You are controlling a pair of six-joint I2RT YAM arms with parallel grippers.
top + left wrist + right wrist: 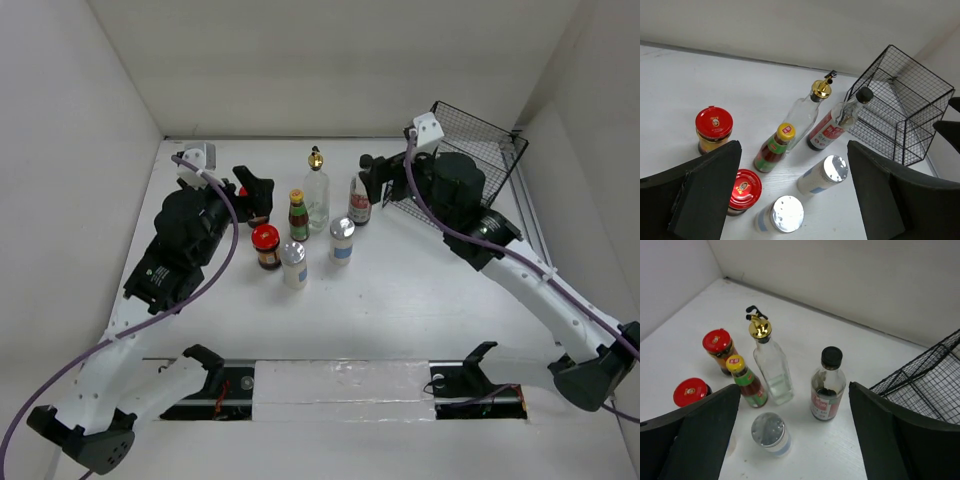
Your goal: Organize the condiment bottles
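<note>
The clear gold-capped bottle (316, 188) stands upright near the middle of the table (420, 300), and the other condiments cluster round it. The yellow-capped sauce bottle (298, 215) stands just in front of it to the left, and the black-capped bottle (359, 203) is near on its right. One silver-lidded shaker (342, 240) stands in front of it to the right. The other shaker (293, 264) and the near red-lidded jar (265, 245) stand further forward to its left. The far red-lidded jar (717, 342) is level with it on the left, beside the left gripper (254, 190), whose fingers are spread wide and empty. The right gripper (368, 178), past the black-capped bottle, also gapes and holds nothing. The wire basket (480, 140) lies tipped, well to the right.
</note>
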